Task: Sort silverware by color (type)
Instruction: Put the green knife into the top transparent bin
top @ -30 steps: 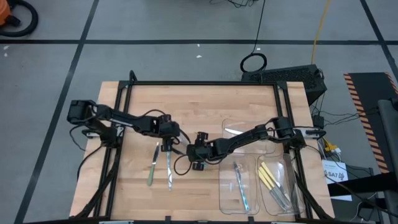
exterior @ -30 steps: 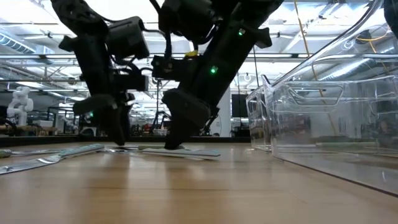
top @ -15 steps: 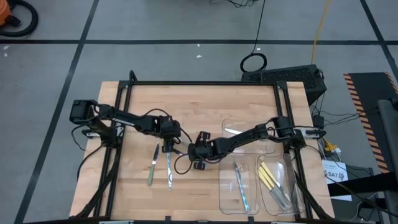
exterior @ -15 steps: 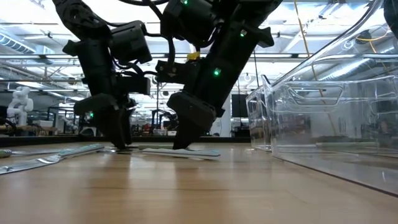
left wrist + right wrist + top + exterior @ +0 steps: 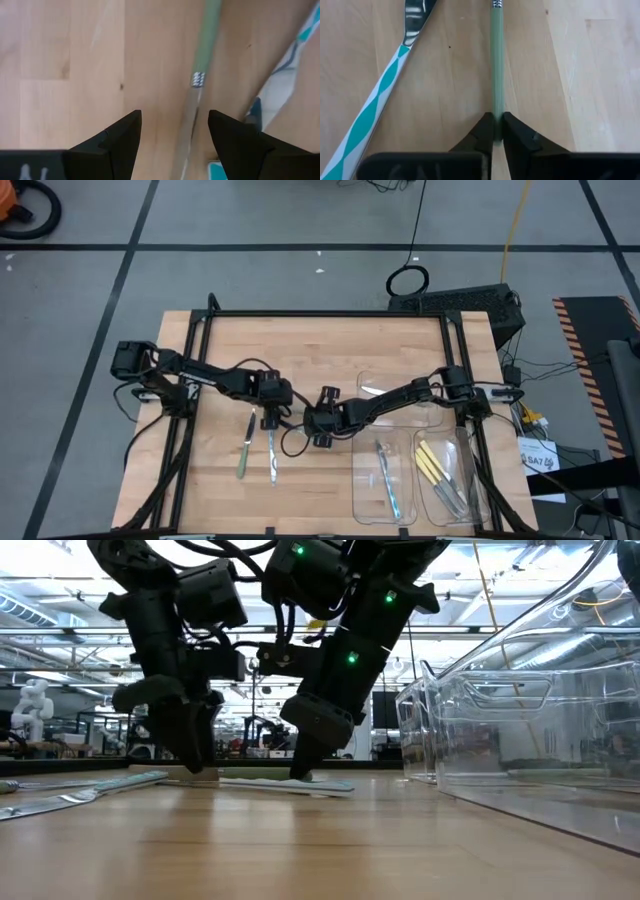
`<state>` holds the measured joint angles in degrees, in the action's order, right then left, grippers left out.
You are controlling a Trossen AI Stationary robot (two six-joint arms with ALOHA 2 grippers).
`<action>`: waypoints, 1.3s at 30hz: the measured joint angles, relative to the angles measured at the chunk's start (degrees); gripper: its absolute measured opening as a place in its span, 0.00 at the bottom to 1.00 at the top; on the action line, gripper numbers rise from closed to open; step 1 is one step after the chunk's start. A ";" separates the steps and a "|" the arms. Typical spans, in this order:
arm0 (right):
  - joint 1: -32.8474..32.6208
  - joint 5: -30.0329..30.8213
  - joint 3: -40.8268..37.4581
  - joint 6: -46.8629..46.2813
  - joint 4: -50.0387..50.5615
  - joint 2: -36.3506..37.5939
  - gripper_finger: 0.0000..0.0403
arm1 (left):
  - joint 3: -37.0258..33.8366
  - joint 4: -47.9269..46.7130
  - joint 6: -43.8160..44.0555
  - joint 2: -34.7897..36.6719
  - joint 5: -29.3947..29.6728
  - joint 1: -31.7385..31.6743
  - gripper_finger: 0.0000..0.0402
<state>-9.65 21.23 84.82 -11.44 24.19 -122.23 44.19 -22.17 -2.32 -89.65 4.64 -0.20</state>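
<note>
A pale green-handled utensil [image 5: 496,60] lies flat on the wooden table between my two grippers, beside a teal-and-white patterned one [image 5: 370,110]. My right gripper [image 5: 498,120] [image 5: 316,430] is shut on the green handle. My left gripper [image 5: 175,117] [image 5: 268,420] stands open just above the table, a finger on either side of that utensil's metal stem [image 5: 187,125] without touching it. Two more utensils [image 5: 245,445] [image 5: 271,452] lie flat toward the near edge, left of centre. My right gripper pinches the green handle [image 5: 496,107] between its two fingers, at the end farthest from the metal part. The fingers come down from above, and the handle runs straight out ahead of them. The utensil lies flat on the table.
Clear plastic trays stand at the table's right. One holds bluish utensils [image 5: 388,480], one holds yellow-handled ones [image 5: 435,465], and a third tray [image 5: 372,388] sits behind them. In the low view the tray walls [image 5: 520,730] rise at the right. Bare wood lies toward the near edge.
My right gripper has shut on the green handle, edging slightly toward the far edge. The utensil still lies on the table.
</note>
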 joint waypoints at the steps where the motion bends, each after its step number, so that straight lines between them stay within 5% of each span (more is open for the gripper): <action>1: 0.00 -0.08 0.00 -0.02 0.09 0.00 0.05 | 0.38 -0.32 -0.13 0.00 0.01 0.26 0.59; 21: 1.05 -1.92 0.00 1.63 1.21 0.00 0.04 | 1.19 2.57 -1.52 -0.79 1.82 1.82 0.59; 39: 0.65 -2.42 -0.20 4.44 2.64 1.65 0.03 | 1.21 -5.70 4.41 5.43 6.16 3.92 0.59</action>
<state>-9.00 18.81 84.61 -7.01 26.83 -120.58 45.41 -27.87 2.10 -84.21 10.80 3.72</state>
